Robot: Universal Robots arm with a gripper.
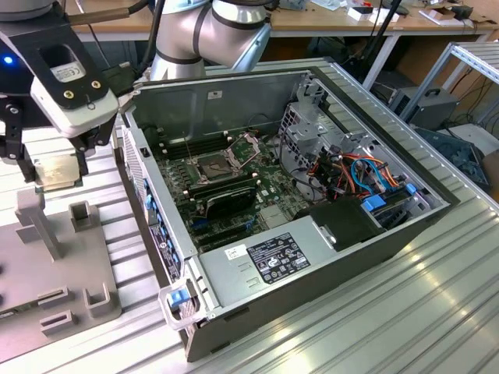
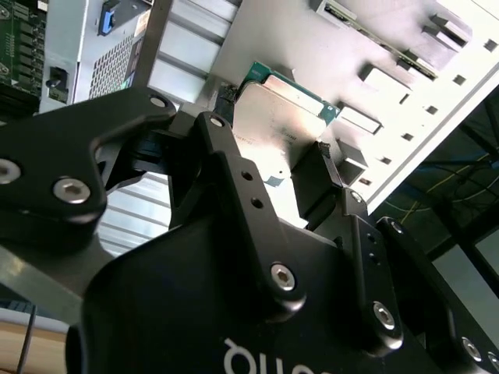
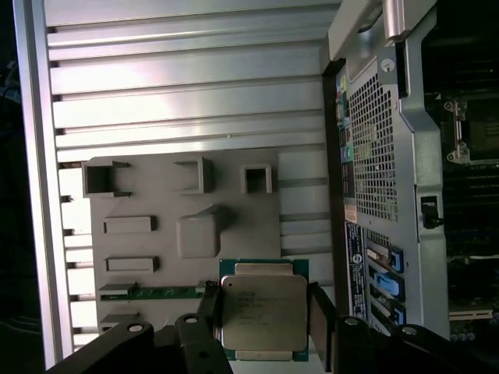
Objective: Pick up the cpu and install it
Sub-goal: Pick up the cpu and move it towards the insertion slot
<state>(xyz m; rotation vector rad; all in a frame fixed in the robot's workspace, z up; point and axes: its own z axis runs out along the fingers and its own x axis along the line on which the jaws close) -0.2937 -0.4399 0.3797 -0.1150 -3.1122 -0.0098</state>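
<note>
The cpu (image 1: 59,168), a small square chip with a silver-grey metal top, hangs between my gripper's (image 1: 56,174) two black fingers at the exterior view's left. It is lifted well above the grey fixture plate (image 1: 47,265). In the first wrist view the cpu (image 3: 263,312) has a finger (image 3: 209,305) pressed on each side and overlaps the plate's (image 3: 156,202) edge. The second wrist view shows the cpu (image 2: 284,117) clamped the same way. The open socket (image 1: 214,165), with its metal frame (image 1: 245,144) swung up, lies on the motherboard inside the computer case (image 1: 312,257), to the exterior view's right of my gripper.
The case wall (image 1: 148,195) stands between the gripper and the socket. A long black card (image 1: 226,201) sits just in front of the socket. The fixture plate carries raised blocks (image 1: 35,218) and a green strip (image 3: 156,292) in a slot. Ribbed aluminium table (image 1: 405,312) surrounds everything.
</note>
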